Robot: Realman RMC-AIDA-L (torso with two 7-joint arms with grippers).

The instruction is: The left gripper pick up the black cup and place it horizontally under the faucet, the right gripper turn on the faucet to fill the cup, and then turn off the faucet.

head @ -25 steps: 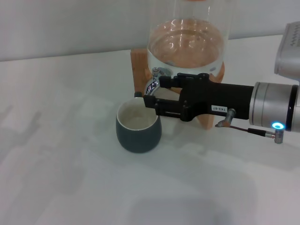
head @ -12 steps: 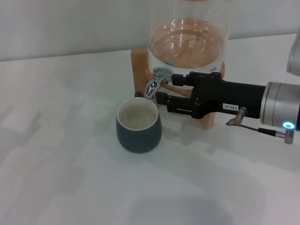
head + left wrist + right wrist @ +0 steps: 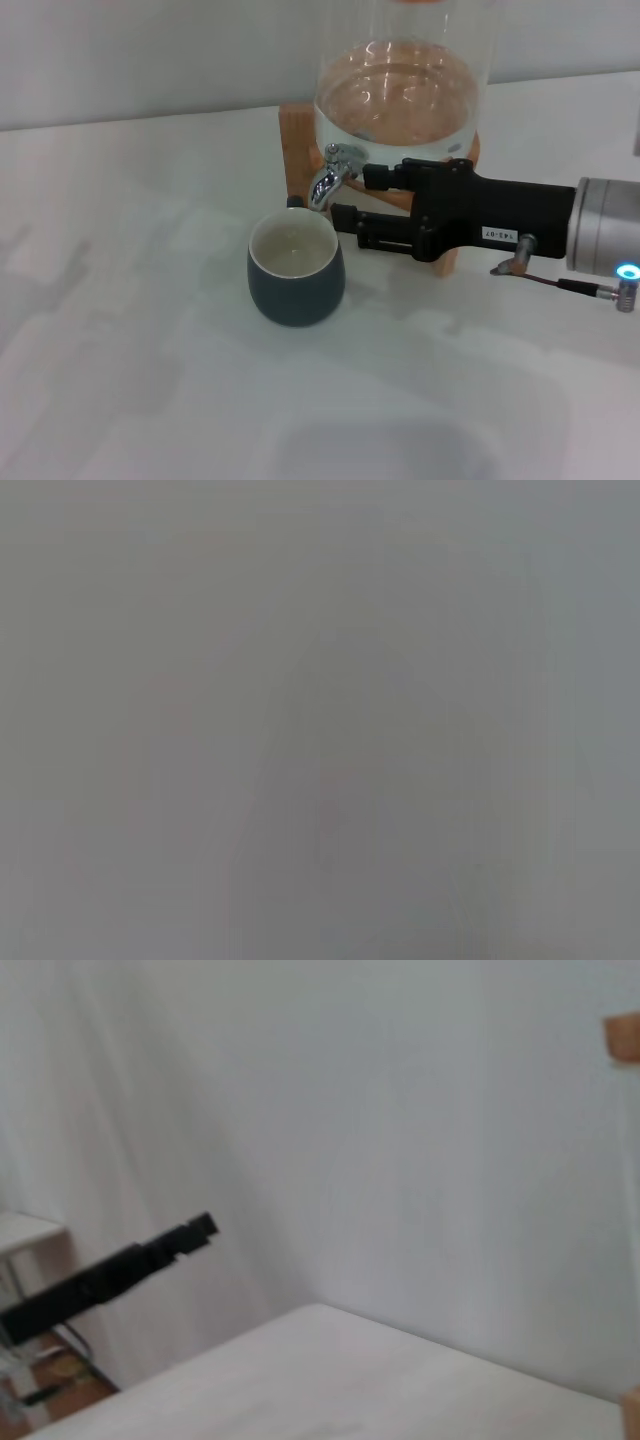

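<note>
The black cup [image 3: 295,268] stands upright on the white table, its cream inside showing, just below and in front of the faucet [image 3: 335,172]. The chrome faucet sticks out from the clear glass dispenser jar [image 3: 400,90]. My right gripper [image 3: 358,195] is level with the faucet, just to its right and apart from it. Its jaws are open, one above the other, with nothing between them. The left gripper is out of view in the head view, and the left wrist view shows only flat grey.
The jar rests on a wooden stand [image 3: 294,150] at the back of the white table [image 3: 140,330]. The right wrist view shows a pale wall, a table corner and a black bar-shaped object [image 3: 120,1270] farther off.
My right gripper has drawn back to the right, off the faucet, so the lever now shows free. The cup has not moved.
</note>
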